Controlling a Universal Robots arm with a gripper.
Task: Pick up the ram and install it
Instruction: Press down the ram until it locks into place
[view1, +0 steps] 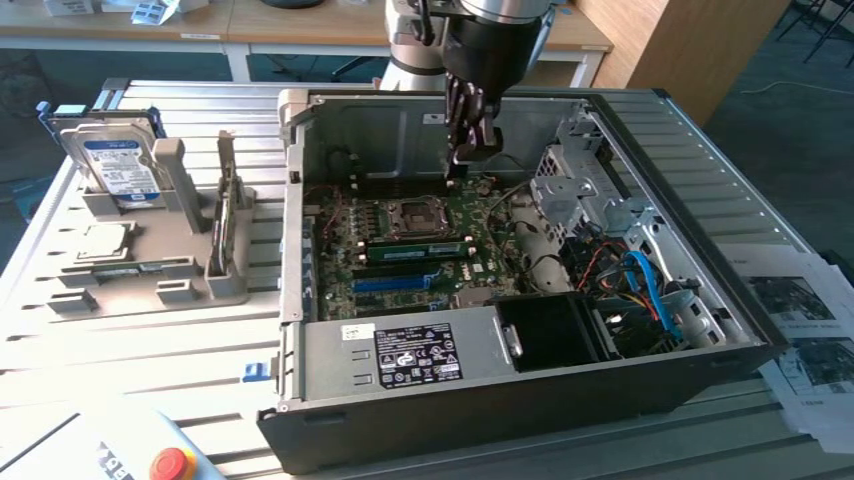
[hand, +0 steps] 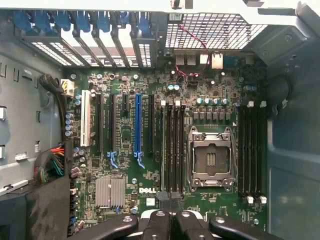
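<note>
The ram (view1: 416, 250), a thin green stick, lies in a memory slot on the motherboard between the processor socket (view1: 407, 213) and the long blue slot (view1: 400, 283). In the wrist view the ram (hand: 164, 150) is seen edge-on, in the slot of its bank farthest from the socket (hand: 210, 157). My gripper (view1: 459, 170) hangs inside the open case above the board, behind the socket in the exterior view. Its fingers are shut against each other with nothing between them. In the wrist view the gripper (hand: 170, 200) sits above the end of that bank of slots.
The case walls (view1: 300, 180) and drive cage (view1: 587, 190) enclose the board; a black fan block (view1: 561, 330) and cables (view1: 647, 285) lie at the exterior view's right. On the left, a grey fixture (view1: 160, 260) holds a hard drive (view1: 118, 165), a processor chip (view1: 104, 240) and a thin board on edge (view1: 234, 210).
</note>
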